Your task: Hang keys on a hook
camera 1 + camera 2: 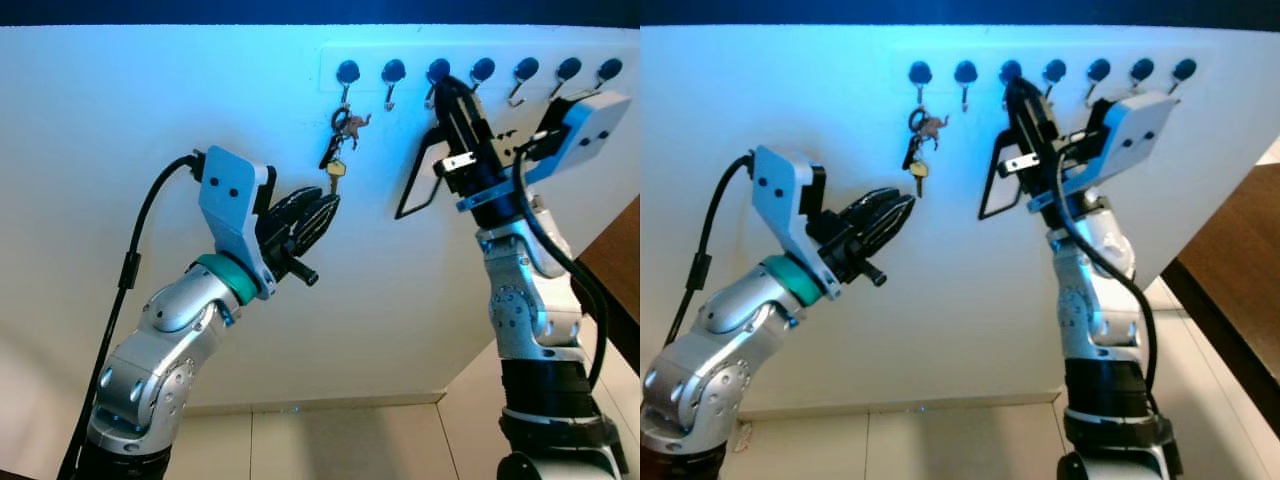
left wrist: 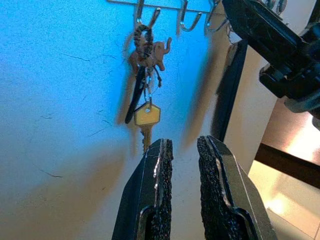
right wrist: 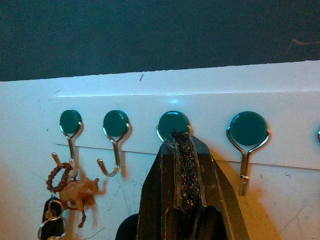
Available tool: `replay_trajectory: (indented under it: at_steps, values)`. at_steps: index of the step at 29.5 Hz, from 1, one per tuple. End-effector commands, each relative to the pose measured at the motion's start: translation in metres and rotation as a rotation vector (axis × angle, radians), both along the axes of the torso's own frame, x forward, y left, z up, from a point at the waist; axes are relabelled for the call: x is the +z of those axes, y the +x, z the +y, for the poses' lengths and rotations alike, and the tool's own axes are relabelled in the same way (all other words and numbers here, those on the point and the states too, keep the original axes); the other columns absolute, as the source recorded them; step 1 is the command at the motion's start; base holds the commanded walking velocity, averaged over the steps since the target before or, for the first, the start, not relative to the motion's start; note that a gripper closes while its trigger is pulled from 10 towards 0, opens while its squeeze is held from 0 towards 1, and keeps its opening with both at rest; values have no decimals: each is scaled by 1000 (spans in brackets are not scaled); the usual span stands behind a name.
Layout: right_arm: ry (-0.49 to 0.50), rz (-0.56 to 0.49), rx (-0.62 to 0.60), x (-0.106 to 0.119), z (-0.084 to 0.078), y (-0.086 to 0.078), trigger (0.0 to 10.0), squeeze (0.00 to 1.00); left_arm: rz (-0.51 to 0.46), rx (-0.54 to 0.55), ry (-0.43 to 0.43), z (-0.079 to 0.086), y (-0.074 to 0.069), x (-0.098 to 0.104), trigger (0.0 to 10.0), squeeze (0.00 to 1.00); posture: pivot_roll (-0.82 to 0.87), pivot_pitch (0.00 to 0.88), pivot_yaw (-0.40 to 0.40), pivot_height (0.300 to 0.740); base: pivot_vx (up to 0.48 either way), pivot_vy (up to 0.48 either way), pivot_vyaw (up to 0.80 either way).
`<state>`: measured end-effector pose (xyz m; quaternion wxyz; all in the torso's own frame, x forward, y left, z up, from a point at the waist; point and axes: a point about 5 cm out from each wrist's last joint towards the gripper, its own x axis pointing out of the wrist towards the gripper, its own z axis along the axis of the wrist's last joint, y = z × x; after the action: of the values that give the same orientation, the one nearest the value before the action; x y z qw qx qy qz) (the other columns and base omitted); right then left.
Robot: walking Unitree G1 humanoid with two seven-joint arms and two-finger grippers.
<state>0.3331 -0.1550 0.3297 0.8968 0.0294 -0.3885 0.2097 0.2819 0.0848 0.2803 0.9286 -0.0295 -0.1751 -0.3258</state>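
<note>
Keys dangle light and loose from the leftmost hook; best pinched at the ring. Left gripper hovers below, slightly parted; right gripper is pressed together.

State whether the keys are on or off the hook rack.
On. The keys dangle from the leftmost hook of the rack, apart from the left hand.

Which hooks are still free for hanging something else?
The keys fill the leftmost hook. The next hook is bare. The third hook is crowded by the right gripper. The four hooks beyond it are bare. The left gripper sits below the keys.
</note>
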Motion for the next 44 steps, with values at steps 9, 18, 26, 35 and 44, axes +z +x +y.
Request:
replay_trajectory:
  at_steps: [9,18,26,35,44]
  values:
    - [-61,107,-69,-19,2,14,10000,0,-20,-17,0,2,-7,5,10000,0,95,137,103,740,0,0,0]
    - [-72,124,-115,-36,-8,7,10000,0,-24,-253,-67,-7,-31,18,10000,0,89,144,106,740,0,0,0]
    - [-52,74,-92,-26,-6,2,10000,0,-25,-301,-86,-11,-32,20,10000,0,82,142,108,740,0,0,0]
    - [-56,-39,48,1,11,-11,10000,0,-37,-366,-148,-15,-36,35,10000,0,84,145,103,740,0,0,0]
    - [-61,-49,46,6,14,-6,10000,0,-38,-384,-151,-19,-36,38,10000,0,87,150,102,740,0,0,0]
